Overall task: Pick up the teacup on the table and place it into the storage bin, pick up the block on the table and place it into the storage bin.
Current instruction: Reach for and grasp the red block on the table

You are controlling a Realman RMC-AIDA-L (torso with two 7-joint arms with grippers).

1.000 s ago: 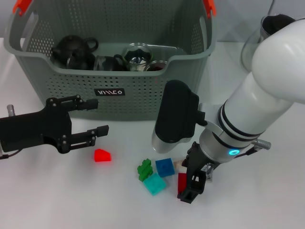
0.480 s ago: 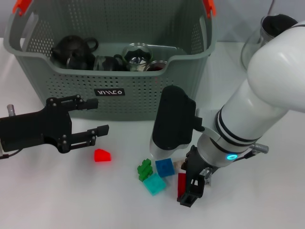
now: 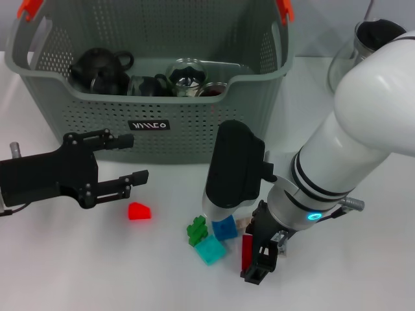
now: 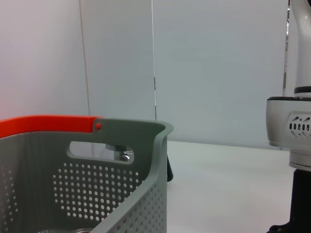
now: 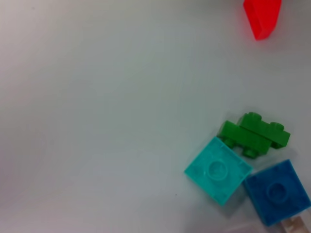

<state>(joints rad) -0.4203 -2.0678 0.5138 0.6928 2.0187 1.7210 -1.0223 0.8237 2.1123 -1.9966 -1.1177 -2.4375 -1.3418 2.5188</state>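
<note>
We log the right gripper [image 3: 257, 259] low over the white table [image 3: 97, 265], down among a cluster of blocks. A dark red block [image 3: 247, 247] stands between its black fingers [image 3: 264, 254]; we cannot tell if the jaws have closed on it. Just beside those fingers, toward the left arm, lie a blue block [image 3: 225, 227], a cyan block [image 3: 211, 249] and a green block [image 3: 196, 230], touching one another. In the right wrist view the same three sit together: blue [image 5: 277, 191], cyan [image 5: 218, 169], green [image 5: 254, 134].

The left gripper [image 3: 126, 159] hangs parked, fingers spread apart, nothing held. A bright red block [image 3: 139, 211] lies just below its lower finger [image 3: 130, 181].

The storage bin [image 3: 214, 123] stands beyond both grippers, with dark teaware inside [image 3: 104, 70]. We see a glass teapot [image 3: 356, 45] behind the right arm.
</note>
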